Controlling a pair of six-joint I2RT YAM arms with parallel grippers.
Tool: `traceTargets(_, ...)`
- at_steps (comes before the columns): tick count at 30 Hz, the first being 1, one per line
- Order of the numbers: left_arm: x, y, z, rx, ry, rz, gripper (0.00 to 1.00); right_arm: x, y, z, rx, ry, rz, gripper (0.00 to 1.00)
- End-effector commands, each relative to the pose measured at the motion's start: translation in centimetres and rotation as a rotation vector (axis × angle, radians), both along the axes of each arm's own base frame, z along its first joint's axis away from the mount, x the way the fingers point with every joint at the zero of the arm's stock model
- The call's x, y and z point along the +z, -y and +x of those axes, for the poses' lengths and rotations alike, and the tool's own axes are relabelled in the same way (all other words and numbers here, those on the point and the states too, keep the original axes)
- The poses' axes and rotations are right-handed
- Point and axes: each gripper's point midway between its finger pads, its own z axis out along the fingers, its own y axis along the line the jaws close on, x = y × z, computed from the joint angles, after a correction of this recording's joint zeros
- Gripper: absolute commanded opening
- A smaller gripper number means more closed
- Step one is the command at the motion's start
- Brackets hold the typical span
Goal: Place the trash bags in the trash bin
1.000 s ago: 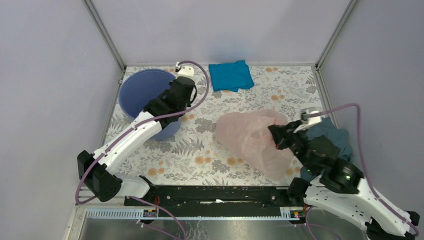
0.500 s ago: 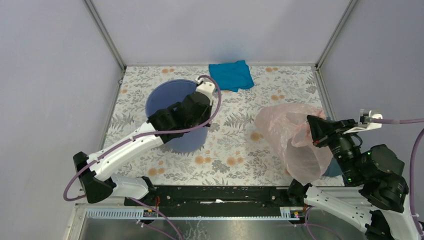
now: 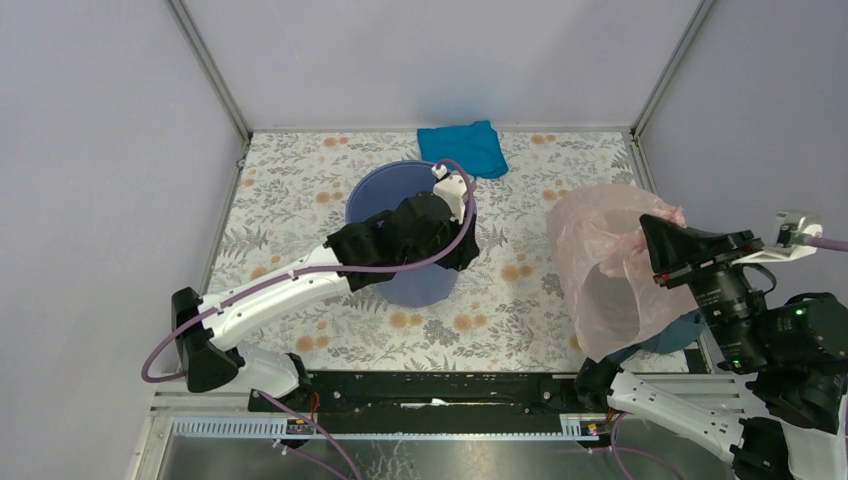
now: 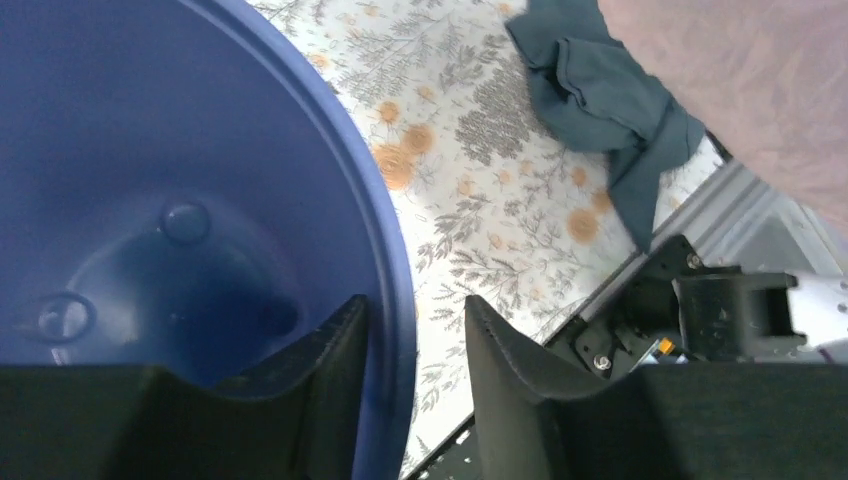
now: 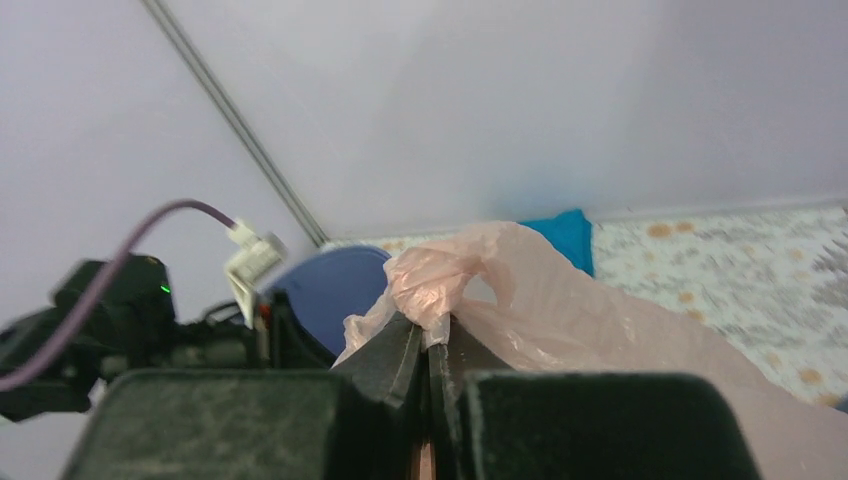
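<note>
- Left of everything else, the left tool point(image 4: 415, 325) straddles the rim of the lavender-blue bucket point(image 3: 385, 195). One finger sits inside the wall and the other outside, parted around the rim.
- Around that tool's inner finger, the bucket stands upright on the floral surface point(image 3: 290, 180), and the wrist view looks down its smooth inner wall to its floor.
- Beyond the left tool, past the bucket's far rim, a bright blue folded cloth point(image 3: 462, 150) lies flat by the back wall. It is very close to the rim; whether the two touch cannot be told.
- Right of the left tool and well apart from it, the pale-pink plastic bag point(image 3: 600, 250) hangs in the air, filmy, wrinkled and billowed. It is outside the bucket, with open floral surface between them.
- At the bag's top, the right tool point(image 5: 430, 330) is raised above the surface. Its fingers are pinched tight on a bunched knot of the pink film, and the rest of the bag drapes down and away from its fingertips.
- Below the right tool, a grey-blue cloth point(image 4: 600, 100) lies crumpled on the surface near the right edge, partly hidden behind the bag in the top view. Whether the bag's lower end touches the cloth or the surface cannot be told.
</note>
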Motion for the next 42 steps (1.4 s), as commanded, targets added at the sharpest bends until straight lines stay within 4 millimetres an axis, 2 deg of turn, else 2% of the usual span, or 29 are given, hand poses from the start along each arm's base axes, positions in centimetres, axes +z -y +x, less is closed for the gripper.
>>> traceTargets(1, 4.1, 2.1, -2.5, -0.117, -0.016, -0.183, 0.52, 6.3, -2.4, 0.1, 0.082, 0.148, 0.061, 0.05)
traceTargets(3, 5.8, 1.2, -3.1, -0.132, 0.024, -0.231, 0.61, 7.9, -4.5, 0.5, 0.13, 0.184, 0.052, 0.04)
traceTargets(4, 6.6, 0.6, -3.4, -0.139, 0.044, -0.253, 0.64, 8.3, -6.2, 1.2, 0.155, 0.187, 0.034, 0.05)
traceTargets(7, 9.1, -1.5, -4.7, -0.156, 0.111, -0.347, 0.83, 10.2, -10.3, 2.3, 0.237, 0.221, 0.035, 0.06)
traceTargets(9, 10.3, -3.1, -5.6, -0.16, 0.151, -0.403, 0.91, 11.6, -13.6, 2.7, 0.321, 0.244, 0.038, 0.06)
traceTargets(14, 12.6, -7.9, -7.4, -0.134, 0.253, -0.509, 0.99, 15.9, -21.4, 2.5, 0.571, 0.307, 0.124, 0.06)
traceTargets(15, 12.9, -9.0, -7.6, -0.119, 0.272, -0.526, 0.99, 17.5, -22.4, 2.1, 0.619, 0.34, 0.176, 0.06)
traceTargets(18, 13.6, -12.3, -8.2, -0.057, 0.322, -0.575, 0.99, 20.4, -25.5, 0.7, 0.79, 0.407, 0.306, 0.06)
traceTargets(23, 14.4, -16.6, -9.1, 0.024, 0.373, -0.681, 0.99, 24.9, -27.4, -2.6, 1.032, 0.543, 0.469, 0.1)
traceTargets(27, 16.2, -18.2, -11.4, -0.057, 0.446, -0.774, 0.99, 26.3, -26.9, -2.4, 1.008, 0.555, 0.5, 0.06)
traceTargets(29, 16.5, -18.4, -12.1, -0.094, 0.464, -0.774, 0.99, 25.8, -25.6, -1.4, 0.914, 0.55, 0.51, 0.02)
traceTargets(30, 16.6, -18.5, -12.3, -0.103, 0.469, -0.766, 0.99, 25.4, -24.2, -1.0, 0.842, 0.557, 0.506, 0.0)
traceTargets(32, 16.6, -18.6, -12.3, -0.108, 0.468, -0.742, 0.99, 23.5, -22.0, 1.0, 0.678, 0.51, 0.511, 0.0)
traceTargets(35, 16.5, -18.6, -12.1, -0.102, 0.468, -0.713, 0.99, 19.1, -18.3, 4.2, 0.416, 0.408, 0.509, 0.0)
traceTargets(36, 16.6, -18.7, -12.1, -0.097, 0.468, -0.708, 0.99, 16.6, -17.2, 5.7, 0.313, 0.354, 0.496, 0.0)
traceTargets(37, 16.6, -18.7, -12.0, -0.093, 0.468, -0.705, 0.99, 15.7, -16.0, 5.9, 0.267, 0.337, 0.493, 0.0)
traceTargets(38, 16.7, -18.8, -11.9, -0.09, 0.47, -0.705, 0.99, 13.0, -15.2, 7.1, 0.181, 0.274, 0.474, 0.0)
traceTargets(40, 16.9, -18.7, -11.8, -0.084, 0.471, -0.704, 0.99, 9.5, -14.1, 7.9, 0.1, 0.197, 0.439, 0.0)
traceTargets(42, 17.2, -18.6, -11.6, -0.076, 0.471, -0.703, 0.99, 6.1, -14.0, 8.5, 0.062, 0.11, 0.381, 0.0)
